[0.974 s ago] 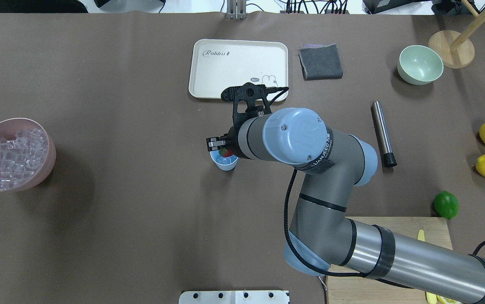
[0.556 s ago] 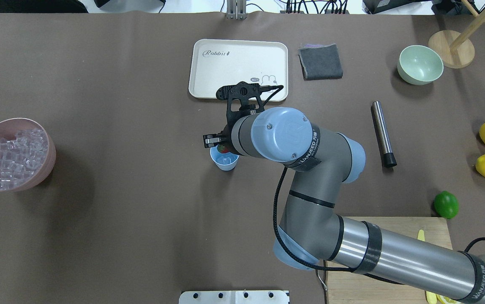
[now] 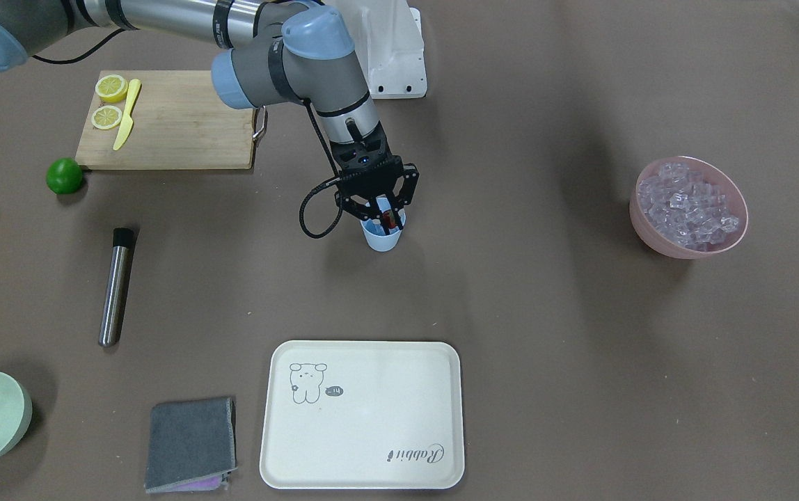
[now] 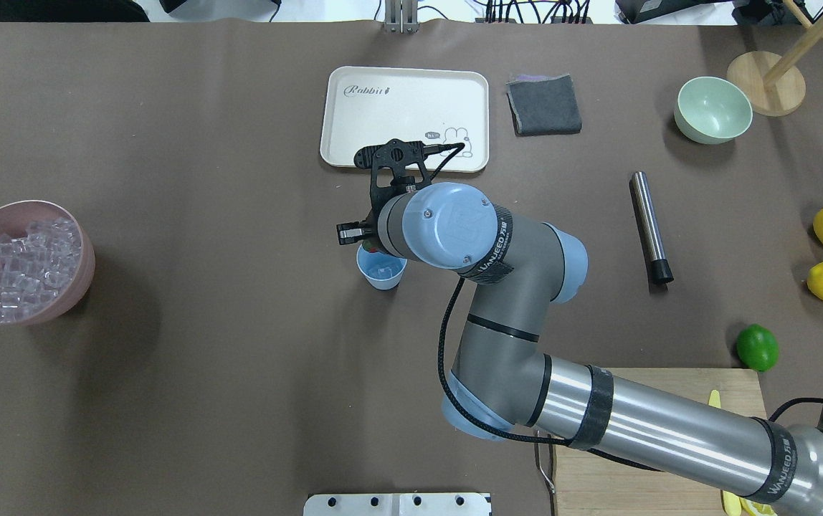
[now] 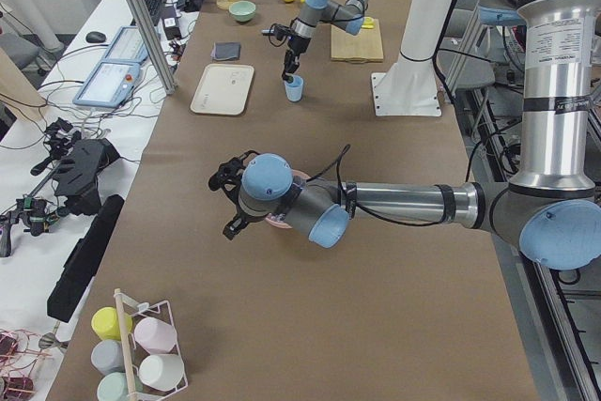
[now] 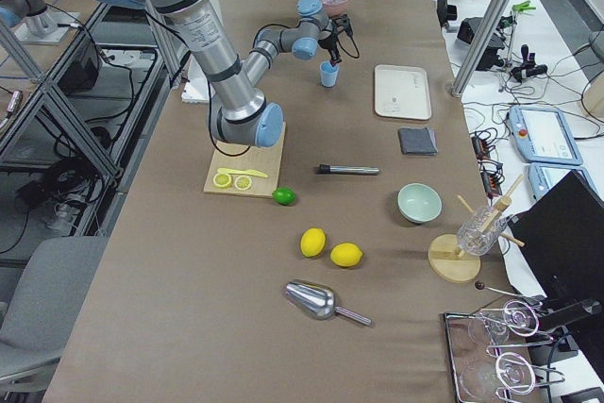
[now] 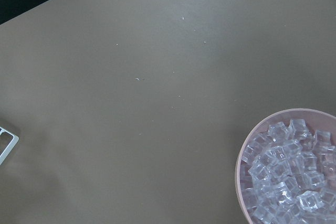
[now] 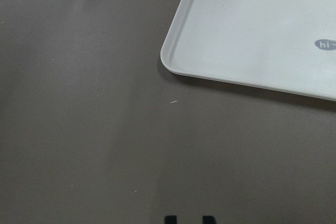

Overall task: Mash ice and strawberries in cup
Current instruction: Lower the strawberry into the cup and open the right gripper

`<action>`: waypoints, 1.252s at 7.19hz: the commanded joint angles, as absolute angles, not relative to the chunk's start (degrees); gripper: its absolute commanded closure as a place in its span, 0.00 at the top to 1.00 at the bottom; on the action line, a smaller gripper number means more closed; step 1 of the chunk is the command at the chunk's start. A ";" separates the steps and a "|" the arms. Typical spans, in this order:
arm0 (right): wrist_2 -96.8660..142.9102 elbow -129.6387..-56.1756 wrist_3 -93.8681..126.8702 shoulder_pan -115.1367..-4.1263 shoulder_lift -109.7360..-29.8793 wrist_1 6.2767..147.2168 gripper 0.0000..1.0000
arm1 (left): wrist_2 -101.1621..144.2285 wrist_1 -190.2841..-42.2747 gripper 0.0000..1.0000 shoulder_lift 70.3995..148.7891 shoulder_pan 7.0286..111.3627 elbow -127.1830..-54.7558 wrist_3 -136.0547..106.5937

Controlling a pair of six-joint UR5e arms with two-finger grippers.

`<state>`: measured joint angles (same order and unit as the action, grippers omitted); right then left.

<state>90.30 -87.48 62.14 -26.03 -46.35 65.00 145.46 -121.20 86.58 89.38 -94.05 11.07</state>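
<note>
Jaws of right gripper (image 3: pixel 381 213) pinch strawberry (image 3: pixel 387 220) just above cup (image 3: pixel 381 239), wrist hiding it overhead; left gripper (image 5: pixel 233 216) jaws: cannot tell.

You have open tabletop (image 4: pixel 225 215) between cup (image 4: pixel 381 276) and pink bowl (image 4: pixel 89 266). The fingers (image 4: pixel 349 233) of the right gripper (image 3: pixel 384 214), clasping the strawberry (image 3: pixel 388 220), block the cup's mouth. The tray (image 4: pixel 397 107) lies beyond.

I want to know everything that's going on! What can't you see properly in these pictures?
- The strawberry: overhead, the right arm's wrist covers nearly all of it. From the front only a red bit shows in the right gripper.
- Inside the cup: the right gripper and strawberry partly hide it from the front. Overhead it is too small to count the ice.
- The left gripper: seen only from the left side, open or shut unclear.
</note>
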 commanded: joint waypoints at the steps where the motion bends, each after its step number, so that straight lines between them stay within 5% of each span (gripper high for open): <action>1: 90.96 -86.22 59.70 -26.54 -46.58 61.79 0.96 | 145.37 -121.11 0.97 86.48 89.38 -93.87 11.07; 9: 117.57 -101.77 59.94 -44.44 -60.63 67.49 0.98 | 145.38 -121.29 0.97 86.13 92.63 -94.75 11.16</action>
